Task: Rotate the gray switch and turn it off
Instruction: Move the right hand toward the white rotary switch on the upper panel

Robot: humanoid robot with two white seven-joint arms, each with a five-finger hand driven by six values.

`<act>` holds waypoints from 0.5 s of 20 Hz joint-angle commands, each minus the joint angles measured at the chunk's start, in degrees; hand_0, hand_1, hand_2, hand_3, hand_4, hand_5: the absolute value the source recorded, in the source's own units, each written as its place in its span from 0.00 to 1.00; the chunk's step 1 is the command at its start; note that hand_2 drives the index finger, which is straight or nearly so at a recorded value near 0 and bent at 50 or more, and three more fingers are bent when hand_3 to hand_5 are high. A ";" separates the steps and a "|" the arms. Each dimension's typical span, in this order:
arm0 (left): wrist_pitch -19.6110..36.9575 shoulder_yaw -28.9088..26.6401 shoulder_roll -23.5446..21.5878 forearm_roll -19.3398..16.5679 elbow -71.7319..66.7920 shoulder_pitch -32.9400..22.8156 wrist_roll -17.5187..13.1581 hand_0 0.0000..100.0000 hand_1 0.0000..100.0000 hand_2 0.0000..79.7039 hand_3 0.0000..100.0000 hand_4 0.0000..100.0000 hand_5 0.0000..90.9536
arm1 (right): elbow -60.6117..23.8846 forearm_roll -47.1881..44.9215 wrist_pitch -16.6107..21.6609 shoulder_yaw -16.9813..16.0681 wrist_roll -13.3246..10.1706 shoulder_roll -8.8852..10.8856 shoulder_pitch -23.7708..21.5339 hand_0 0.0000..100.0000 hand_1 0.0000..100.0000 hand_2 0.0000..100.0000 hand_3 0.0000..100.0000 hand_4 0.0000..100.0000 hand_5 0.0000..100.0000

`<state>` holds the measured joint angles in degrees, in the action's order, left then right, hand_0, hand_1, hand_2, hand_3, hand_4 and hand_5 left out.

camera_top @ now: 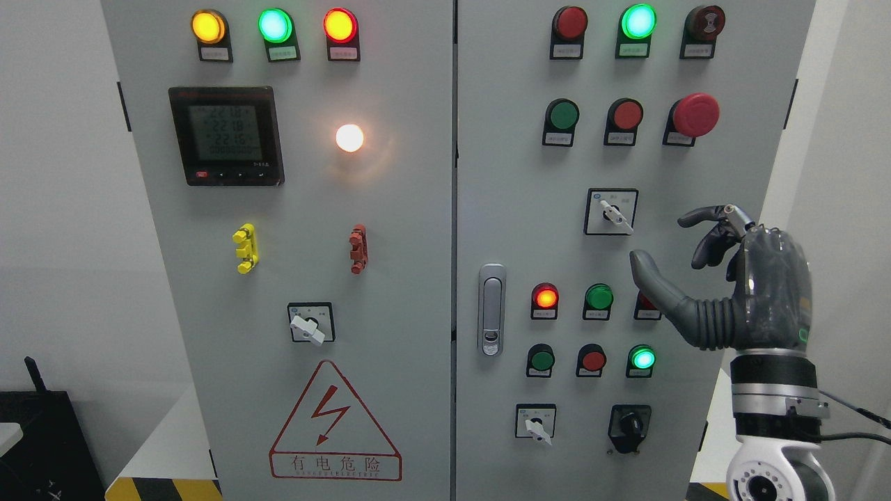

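Gray cabinet doors (pixel 418 278) fill the frame; the right hand (pixel 724 278) hovers with fingers curled at right, just beside the gray switch (pixel 612 213).

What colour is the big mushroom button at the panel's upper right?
Red, clearest in the head view: the mushroom button.

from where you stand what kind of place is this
Probably an industrial control or electrical room: a grey control cabinet carries pilot lamps, a digital meter, rotary switches and a red high-voltage warning triangle. The right hand is raised near a gray switch.
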<state>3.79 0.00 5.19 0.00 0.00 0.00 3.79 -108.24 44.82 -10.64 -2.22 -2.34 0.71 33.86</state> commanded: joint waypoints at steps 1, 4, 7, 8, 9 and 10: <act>-0.02 -0.44 -0.01 1.14 1.49 0.53 -0.01 0.12 0.39 0.00 0.00 0.00 0.00 | 2.33 -0.87 -1.22 0.82 -0.04 -3.87 2.26 0.00 0.47 0.50 0.89 0.87 1.00; -0.02 -0.44 -0.01 1.14 1.49 0.53 -0.01 0.12 0.39 0.00 0.00 0.00 0.00 | 2.86 -0.87 -1.31 0.91 -0.04 -4.23 2.62 0.00 0.47 0.52 0.88 0.87 1.00; -0.02 -0.44 -0.01 1.14 1.49 0.53 -0.01 0.12 0.39 0.00 0.00 0.00 0.00 | 3.04 -0.79 -3.49 0.99 -0.04 -4.31 3.05 0.00 0.47 0.53 0.88 0.87 1.00; -0.02 -0.44 -0.01 1.06 1.49 0.53 -0.01 0.12 0.39 0.00 0.00 0.00 0.00 | 3.04 -0.79 -4.90 0.99 -0.04 -4.31 3.40 0.00 0.47 0.53 0.88 0.87 1.00; -0.02 -0.44 -0.01 1.14 1.49 0.53 -0.01 0.12 0.39 0.00 0.00 0.00 0.00 | 3.13 -0.87 -5.61 1.08 -0.04 -4.31 3.76 0.00 0.48 0.53 0.88 0.87 1.00; -0.02 -0.44 -0.01 1.14 1.49 0.53 -0.01 0.12 0.39 0.00 0.00 0.00 0.00 | 3.21 -0.87 -5.70 1.08 -0.04 -4.23 3.76 0.00 0.48 0.54 0.88 0.87 1.00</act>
<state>3.80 0.00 5.19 0.00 0.00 0.00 3.79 -106.50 44.12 -14.83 -0.88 -2.32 -1.82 36.47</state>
